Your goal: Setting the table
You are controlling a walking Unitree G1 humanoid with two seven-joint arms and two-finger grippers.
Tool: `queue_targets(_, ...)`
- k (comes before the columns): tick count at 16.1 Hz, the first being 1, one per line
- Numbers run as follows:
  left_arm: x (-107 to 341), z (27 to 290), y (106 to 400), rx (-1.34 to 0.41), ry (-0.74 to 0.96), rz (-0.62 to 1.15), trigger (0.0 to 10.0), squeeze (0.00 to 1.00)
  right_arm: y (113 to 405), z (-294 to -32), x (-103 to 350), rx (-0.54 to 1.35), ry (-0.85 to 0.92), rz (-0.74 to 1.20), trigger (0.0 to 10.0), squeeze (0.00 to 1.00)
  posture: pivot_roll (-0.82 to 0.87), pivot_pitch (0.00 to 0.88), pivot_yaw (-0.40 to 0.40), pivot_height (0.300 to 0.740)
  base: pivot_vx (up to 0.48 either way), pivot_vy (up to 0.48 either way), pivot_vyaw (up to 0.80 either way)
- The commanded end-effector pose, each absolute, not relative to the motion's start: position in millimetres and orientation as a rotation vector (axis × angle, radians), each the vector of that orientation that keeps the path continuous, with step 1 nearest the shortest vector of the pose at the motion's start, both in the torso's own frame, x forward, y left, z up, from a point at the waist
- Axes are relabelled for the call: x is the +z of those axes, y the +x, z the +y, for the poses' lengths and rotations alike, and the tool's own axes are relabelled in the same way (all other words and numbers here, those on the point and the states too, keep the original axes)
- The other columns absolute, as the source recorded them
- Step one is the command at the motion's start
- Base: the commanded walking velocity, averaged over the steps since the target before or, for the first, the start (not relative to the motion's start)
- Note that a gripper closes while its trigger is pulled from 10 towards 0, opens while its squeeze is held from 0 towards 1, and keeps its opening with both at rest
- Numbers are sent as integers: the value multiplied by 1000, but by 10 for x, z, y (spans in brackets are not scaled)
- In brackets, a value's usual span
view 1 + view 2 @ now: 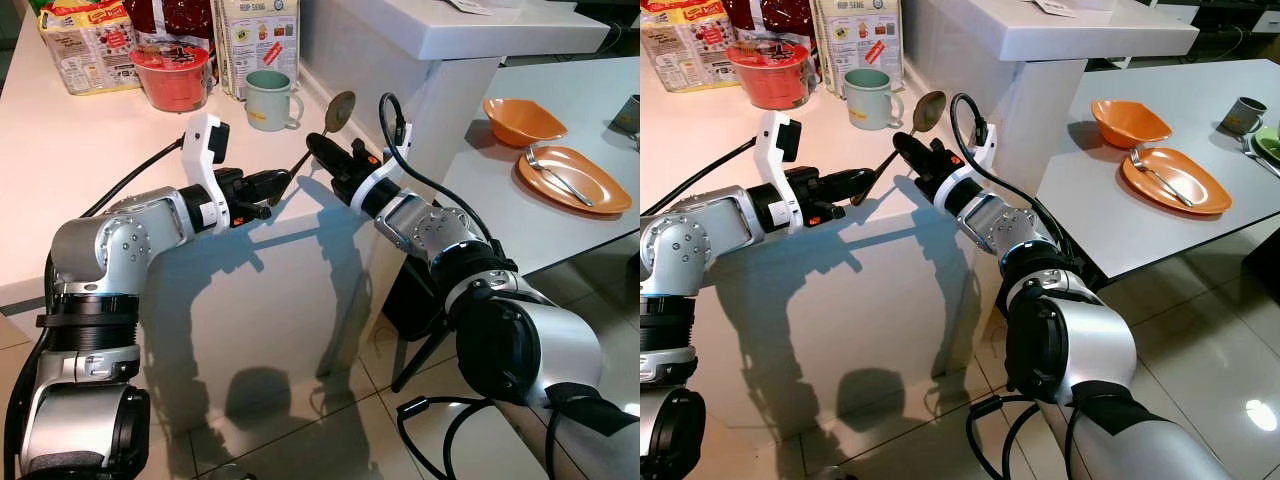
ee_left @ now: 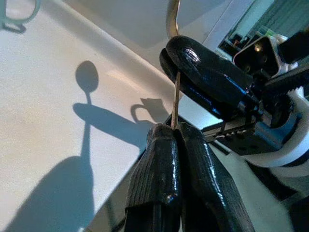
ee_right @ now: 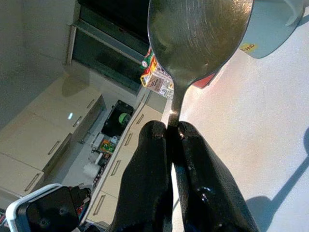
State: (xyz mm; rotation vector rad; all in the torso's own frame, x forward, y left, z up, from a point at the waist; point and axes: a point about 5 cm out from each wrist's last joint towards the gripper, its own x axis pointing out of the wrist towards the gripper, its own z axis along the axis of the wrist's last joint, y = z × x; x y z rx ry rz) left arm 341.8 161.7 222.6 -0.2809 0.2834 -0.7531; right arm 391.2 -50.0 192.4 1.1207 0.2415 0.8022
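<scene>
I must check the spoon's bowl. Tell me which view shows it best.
The right wrist view: the spoon bowl looms large and sharp above the right gripper, shut on its neck. Both eye views show the whole spoon small, held by both grippers. The left wrist view shows its thin handle in the left gripper.

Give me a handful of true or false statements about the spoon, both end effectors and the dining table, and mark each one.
1. Both end effectors grip the same spoon. True: the left end effector pinches the handle's end and the right end effector pinches nearer the bowl.
2. The spoon lies flat on the counter. False: it is held in the air above the white counter.
3. A fork rests on the orange plate. True.
4. The orange bowl is stacked on the orange plate. False: it sits beside the plate on the grey table.
5. The green mug is gripped by the right end effector. False: it stands on the counter, untouched.
</scene>
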Motion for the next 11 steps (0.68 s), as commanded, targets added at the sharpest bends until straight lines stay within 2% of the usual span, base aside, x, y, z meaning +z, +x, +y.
queue_targets(1, 2227, 1573, 3430, -754, -227, 292, 5608, 0, 3947, -530, 2042, 822, 1102, 198, 0, 0, 54, 0, -113, 740, 0, 0, 0)
queue_targets(2, 2220, 1630, 3494, -672, -267, 288, 10000, 1000, 3954, -548, 2046, 812, 1105, 192, 0, 0, 52, 0, -113, 740, 0, 0, 0)
queue_targets(11, 2194, 1752, 3423, -610, -260, 313, 10000, 1000, 3980, -584, 2050, 772, 1084, 175, 0, 0, 68, 0, -118, 740, 0, 0, 0)
